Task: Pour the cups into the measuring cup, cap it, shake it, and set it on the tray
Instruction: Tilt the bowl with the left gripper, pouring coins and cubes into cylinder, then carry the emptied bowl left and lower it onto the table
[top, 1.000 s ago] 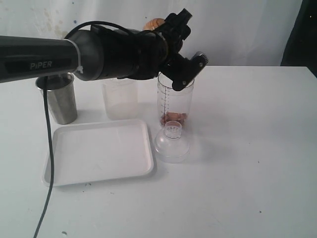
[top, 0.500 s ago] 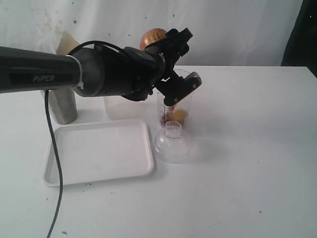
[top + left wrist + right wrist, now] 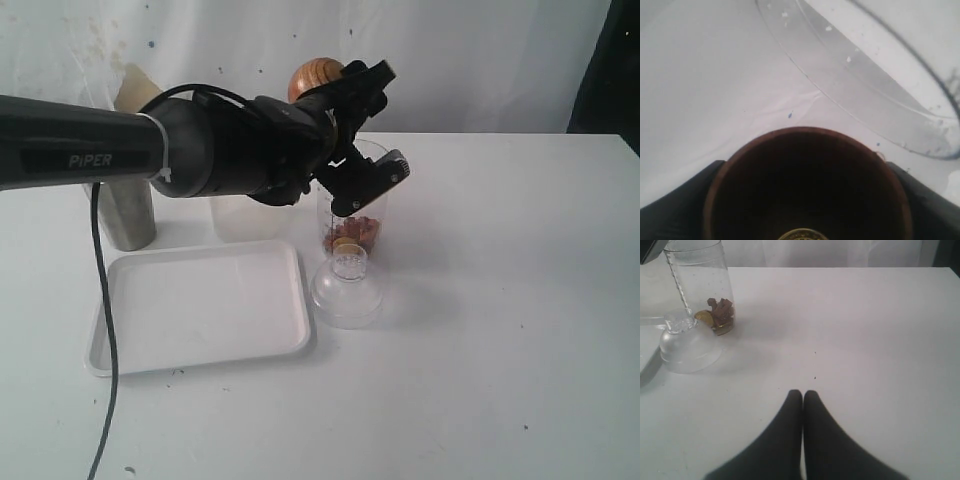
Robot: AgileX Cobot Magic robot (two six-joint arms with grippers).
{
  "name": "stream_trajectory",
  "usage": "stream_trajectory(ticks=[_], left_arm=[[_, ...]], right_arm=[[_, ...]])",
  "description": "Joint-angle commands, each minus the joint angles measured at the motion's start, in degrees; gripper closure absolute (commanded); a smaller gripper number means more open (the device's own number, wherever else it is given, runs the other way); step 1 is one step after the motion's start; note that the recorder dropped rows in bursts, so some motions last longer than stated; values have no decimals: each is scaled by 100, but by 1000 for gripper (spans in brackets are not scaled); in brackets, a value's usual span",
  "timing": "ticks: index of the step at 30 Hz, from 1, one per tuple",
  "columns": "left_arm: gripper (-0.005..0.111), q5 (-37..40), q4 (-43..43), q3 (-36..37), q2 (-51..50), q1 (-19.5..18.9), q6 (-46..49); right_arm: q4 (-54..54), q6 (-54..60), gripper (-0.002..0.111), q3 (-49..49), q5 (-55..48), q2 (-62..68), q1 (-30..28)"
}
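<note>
My left gripper is shut on the brown wooden cup and holds it tipped, mouth towards the tall clear measuring cup. Brown chunks and a yellow piece lie at the measuring cup's bottom. In the left wrist view the wooden cup's dark inside fills the space between my fingers, with a gold round object still in it. The steel tumbler stands at the left, half behind my arm. The white tray lies in front. My right gripper is shut and empty over bare table.
A clear domed lid sits on the table just in front of the measuring cup, also visible as the lid in the right wrist view. A frosted plastic cup stands between the tumbler and the measuring cup. A black cable hangs across the tray's left edge.
My left arm has swung lower and tipped the wooden cup further. A yellow piece and more bits have dropped into the measuring cup. The arm now hides the tumbler's top.
</note>
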State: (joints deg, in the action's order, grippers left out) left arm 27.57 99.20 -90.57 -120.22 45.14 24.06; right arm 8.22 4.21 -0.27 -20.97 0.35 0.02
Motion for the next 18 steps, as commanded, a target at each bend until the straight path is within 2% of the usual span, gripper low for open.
stream_trajectory(ticks=[1,3,6,8,13,15,18], left_arm=[[107,162,74,13,66,21,-6],[107,309,74,13,76,21,-172],[107,521,74,13,159,34,-936],[107,622,74,13,292,60,-1674],[107,704,25,13,827,86,-4201],[107,704,-360,13,1065,22,-4909],[107,633,-1477,13,1459,-179,-5488]], right_arm=[[-17,-10,108,27,45,-35,20],[-17,-10,108,27,45,-35,20],[-17,-10,108,27,45,-35,20],[-17,-10,108,27,45,-35,20],[-17,-10,108,27,45,-35,20],[-17,-10,108,27,45,-35,20],[-17,-10,108,27,45,-35,20]])
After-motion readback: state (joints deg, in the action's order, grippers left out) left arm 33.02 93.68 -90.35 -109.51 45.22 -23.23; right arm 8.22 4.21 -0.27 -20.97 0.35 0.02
